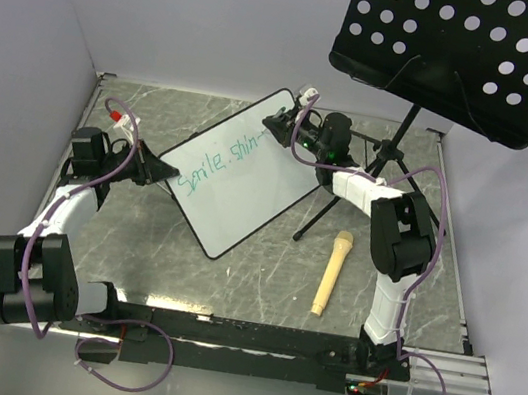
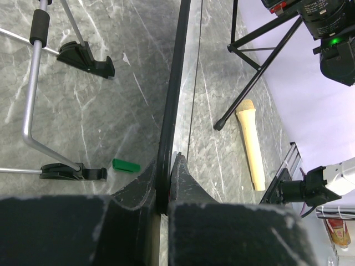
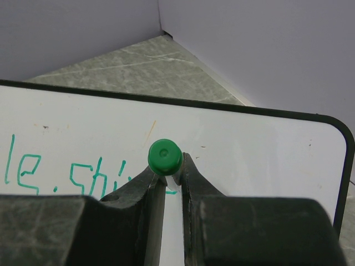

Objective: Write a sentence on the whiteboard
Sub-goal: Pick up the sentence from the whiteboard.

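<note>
While whiteboard sits diagonal on desk, long axis runs near-left to far-right; teal sentence, "Smile, shin", follows that axis. Left hand pinched tight on whiteboard's left-end frame. Right hand over whiteboard's far-right part, clamped on green marker, pointing boardward beside last letters.

whiteboard glossy smooth | table grey marble-look | mic matt tan | stand blk perforated metal
</note>
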Robot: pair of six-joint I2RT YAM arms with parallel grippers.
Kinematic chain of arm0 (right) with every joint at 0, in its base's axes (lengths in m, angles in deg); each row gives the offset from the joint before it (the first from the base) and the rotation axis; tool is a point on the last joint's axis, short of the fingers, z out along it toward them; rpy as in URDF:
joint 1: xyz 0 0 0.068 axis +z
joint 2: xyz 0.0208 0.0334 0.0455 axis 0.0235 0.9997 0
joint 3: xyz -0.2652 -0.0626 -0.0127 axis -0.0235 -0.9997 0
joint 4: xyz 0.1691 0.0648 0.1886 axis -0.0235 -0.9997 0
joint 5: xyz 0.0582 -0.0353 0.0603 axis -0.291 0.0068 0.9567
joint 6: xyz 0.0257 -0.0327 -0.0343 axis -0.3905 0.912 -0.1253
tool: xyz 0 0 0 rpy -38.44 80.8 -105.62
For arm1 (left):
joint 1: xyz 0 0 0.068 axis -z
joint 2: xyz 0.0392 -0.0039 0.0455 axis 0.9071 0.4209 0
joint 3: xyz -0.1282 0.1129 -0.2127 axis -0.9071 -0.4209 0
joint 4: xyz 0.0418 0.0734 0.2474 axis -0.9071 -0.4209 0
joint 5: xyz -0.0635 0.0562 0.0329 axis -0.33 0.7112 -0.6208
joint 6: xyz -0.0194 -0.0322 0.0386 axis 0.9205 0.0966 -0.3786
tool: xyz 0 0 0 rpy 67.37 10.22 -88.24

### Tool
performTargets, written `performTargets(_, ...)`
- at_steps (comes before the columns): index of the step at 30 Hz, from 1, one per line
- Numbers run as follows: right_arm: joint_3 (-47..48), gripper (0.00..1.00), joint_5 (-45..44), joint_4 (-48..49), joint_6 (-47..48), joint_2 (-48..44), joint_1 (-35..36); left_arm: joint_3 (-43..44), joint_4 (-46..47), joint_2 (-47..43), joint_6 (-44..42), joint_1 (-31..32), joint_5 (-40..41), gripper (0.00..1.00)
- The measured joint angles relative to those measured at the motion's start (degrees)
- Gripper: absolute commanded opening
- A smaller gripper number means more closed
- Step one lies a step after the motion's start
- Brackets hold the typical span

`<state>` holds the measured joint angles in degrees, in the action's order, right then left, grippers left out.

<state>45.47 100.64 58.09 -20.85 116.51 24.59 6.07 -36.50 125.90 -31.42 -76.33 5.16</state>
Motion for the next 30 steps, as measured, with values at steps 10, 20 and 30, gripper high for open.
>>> performTargets(10, 0.26, 0.0, 0.31, -0.11, 0.0, 0.0, 0.31, 0.0, 0.0, 0.0, 0.0, 0.0, -0.07, 0.01)
performTargets(20, 0.31, 0.0, 0.74, -0.04, 0.0, 0.0, 0.94, 0.0, 0.0, 0.0, 0.0, 0.0, -0.04, 0.01)
performTargets(30, -0.07, 0.0, 1.27, 0.81, 0.0, 0.0, 1.42, 0.0, 0.0, 0.0, 0.0, 0.0, -0.04, 0.01)
